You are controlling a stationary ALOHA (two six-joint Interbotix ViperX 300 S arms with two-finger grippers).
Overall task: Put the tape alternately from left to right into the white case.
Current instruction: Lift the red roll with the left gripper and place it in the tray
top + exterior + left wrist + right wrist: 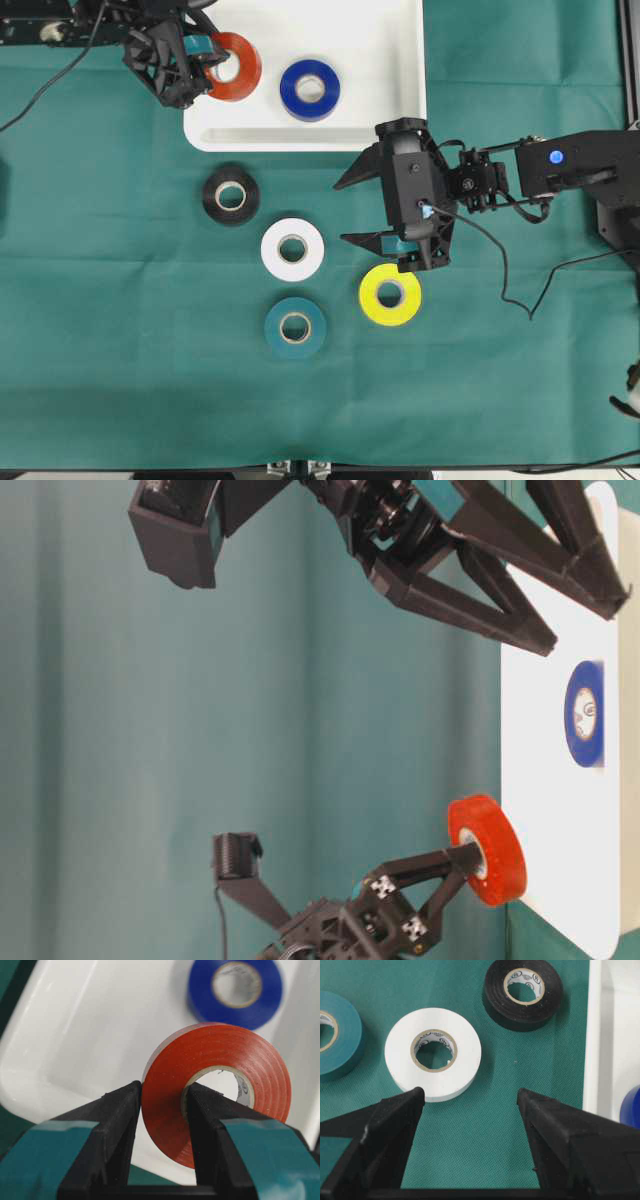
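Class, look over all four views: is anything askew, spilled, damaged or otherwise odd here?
Nothing is spilled or damaged. Only the red roll is not flat: it is held tilted above the case, pinched through its core by the left pincer. The blue roll lies flat inside.

- Overall lighting: bright, even and diffuse in all four views; colours read clearly.
- Overhead view: sharp across the field; soft, short shadows sit close under the rolls on the green cloth [120,330]; white case [370,110] nearly overexposed, with little surface detail.
- Table-level view: picture lies turned on its side; background cloth soft and streaked; near arm parts at the top edge slightly blurred.
- Left wrist view: red-orange roll [220,1080] sharp, glossy, with a pale sheen along its rim; blue roll [235,990] behind it out of focus; near teal pads blurred.
- Right wrist view: white roll [434,1060] and black roll [522,992] crisp, cloth weave visible; dark fingers in the foreground soft.
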